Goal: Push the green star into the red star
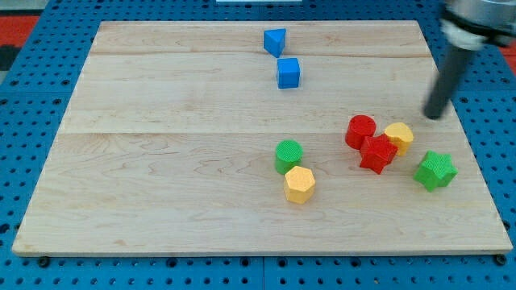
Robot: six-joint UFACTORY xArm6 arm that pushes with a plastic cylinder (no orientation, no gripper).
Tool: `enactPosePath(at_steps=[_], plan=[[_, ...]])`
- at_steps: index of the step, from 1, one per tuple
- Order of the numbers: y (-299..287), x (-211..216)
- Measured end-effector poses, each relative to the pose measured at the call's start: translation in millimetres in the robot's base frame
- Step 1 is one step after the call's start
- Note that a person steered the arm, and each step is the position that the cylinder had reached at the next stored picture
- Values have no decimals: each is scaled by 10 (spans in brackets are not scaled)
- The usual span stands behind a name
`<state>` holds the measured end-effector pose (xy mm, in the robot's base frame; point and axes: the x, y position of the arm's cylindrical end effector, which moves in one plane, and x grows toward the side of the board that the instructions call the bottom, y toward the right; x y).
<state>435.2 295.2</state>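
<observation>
The rod's upper part (pixel 476 20) runs out of the view at the top right corner, so only its lower stretch down to the tip (pixel 435 115) shows, and that whole piece is soft and blurred.

The yellow block (pixel 400 136) is partly covered by the red star (pixel 377 153) in front of it, and its shape cannot be made out for sure. The red cylinder (pixel 360 130) is overlapped at its lower right by the same star.

The green cylinder (pixel 289 155) has its lower right edge hidden behind the yellow hexagon block (pixel 299 184).

The blue perforated base (pixel 24 97) under the wooden board (pixel 177 121) is cut off at every edge of the view. A red patch (pixel 20 28) at the top left is cut off too, too blurred to identify.
</observation>
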Motion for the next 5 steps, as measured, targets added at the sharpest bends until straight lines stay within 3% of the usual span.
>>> enactPosePath(at_steps=[1,2,4,5], plan=[[480,548],[253,879],[-805,864],[-1185,422]])
